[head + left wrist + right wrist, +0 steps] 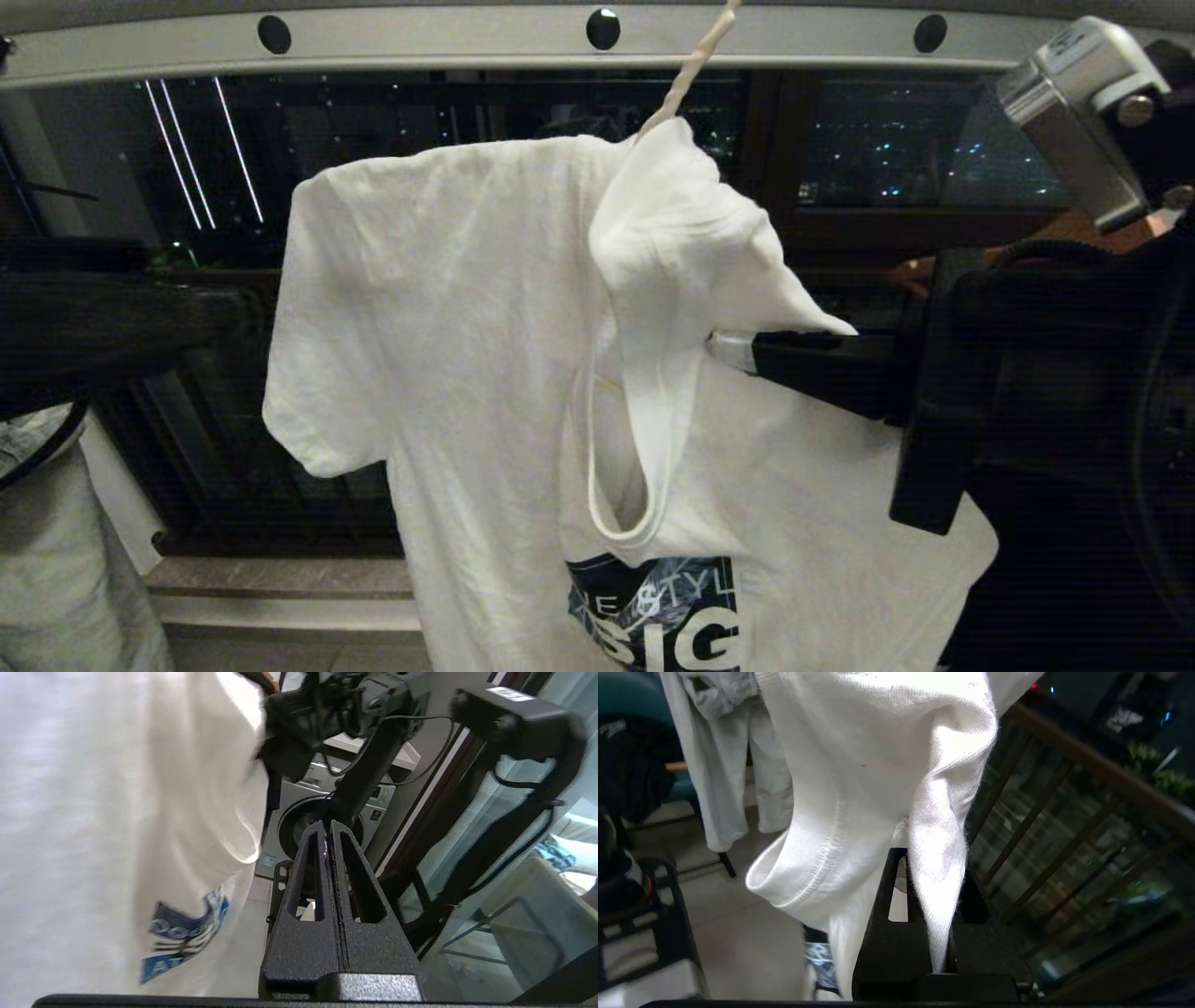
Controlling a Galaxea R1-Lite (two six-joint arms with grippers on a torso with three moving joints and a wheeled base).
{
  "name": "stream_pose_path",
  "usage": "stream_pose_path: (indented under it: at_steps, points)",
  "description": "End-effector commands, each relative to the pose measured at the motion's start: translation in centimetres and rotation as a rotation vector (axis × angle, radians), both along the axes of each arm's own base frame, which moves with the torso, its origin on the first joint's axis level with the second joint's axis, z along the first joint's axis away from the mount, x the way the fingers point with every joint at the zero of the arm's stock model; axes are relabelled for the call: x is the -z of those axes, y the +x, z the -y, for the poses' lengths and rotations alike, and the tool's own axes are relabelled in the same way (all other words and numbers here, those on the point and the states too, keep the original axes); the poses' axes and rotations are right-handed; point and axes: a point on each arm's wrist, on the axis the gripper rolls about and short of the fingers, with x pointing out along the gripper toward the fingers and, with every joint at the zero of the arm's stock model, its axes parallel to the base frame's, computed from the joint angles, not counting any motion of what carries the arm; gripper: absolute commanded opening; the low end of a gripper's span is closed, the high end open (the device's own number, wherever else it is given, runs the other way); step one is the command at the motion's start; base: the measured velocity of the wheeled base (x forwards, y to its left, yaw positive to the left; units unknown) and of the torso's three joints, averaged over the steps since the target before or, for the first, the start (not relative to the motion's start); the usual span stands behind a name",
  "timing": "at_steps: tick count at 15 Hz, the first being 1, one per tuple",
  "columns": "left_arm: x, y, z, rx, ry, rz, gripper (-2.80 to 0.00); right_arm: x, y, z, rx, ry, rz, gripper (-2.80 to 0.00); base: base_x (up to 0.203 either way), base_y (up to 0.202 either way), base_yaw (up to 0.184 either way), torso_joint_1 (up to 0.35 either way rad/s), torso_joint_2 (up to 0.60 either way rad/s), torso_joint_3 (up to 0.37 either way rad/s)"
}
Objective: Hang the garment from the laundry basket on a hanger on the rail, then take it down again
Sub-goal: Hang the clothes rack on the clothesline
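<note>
1 garment (pixel 448 308) on 1 hanger (pixel 691 70), right end effector (pixel 733 350) pinching its fabric, left end effector (pixel 328 833) pressed together

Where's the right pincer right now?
In the head view the right pincer is right of centre, shut on a fold of the white T-shirt near its neckline, below the wire hanger's neck and the grey rail.

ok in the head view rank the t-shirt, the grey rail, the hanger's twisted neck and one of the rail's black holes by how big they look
1. T-shirt, by far the largest.
2. Grey rail, spanning the frame's top.
3. Hanger's twisted neck, a thin strip.
4. Black hole, smallest.

The shirt hangs nearer the camera, which inflates it.
</note>
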Motion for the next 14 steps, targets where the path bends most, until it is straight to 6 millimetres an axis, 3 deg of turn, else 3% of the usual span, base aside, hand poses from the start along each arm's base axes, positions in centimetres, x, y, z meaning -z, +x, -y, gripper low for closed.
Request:
stream_pose_path:
  at_steps: [1,6,14]
  points:
    - [-0.5,-0.9,-0.2,0.004,-0.001,0.031,-2.80,0.4,0.8,-1.2,0.014,-0.003,-0.026,-2.80,0.000,0.000,0.000,0.000,0.00,0.000]
    - [-0.8,-1.2,-0.3,-0.003,-0.006,0.042,-2.80,0.7,2.7,-3.0,0.138,0.067,-0.061,-2.80,0.000,0.000,0.000,0.000,0.00,0.000]
    - [-0.8,-1.3,-0.4,-0.012,-0.008,0.046,-2.80,1.5,4.0,-4.0,0.215,0.070,-0.102,-2.80,0.000,0.000,0.000,0.000,0.00,0.000]
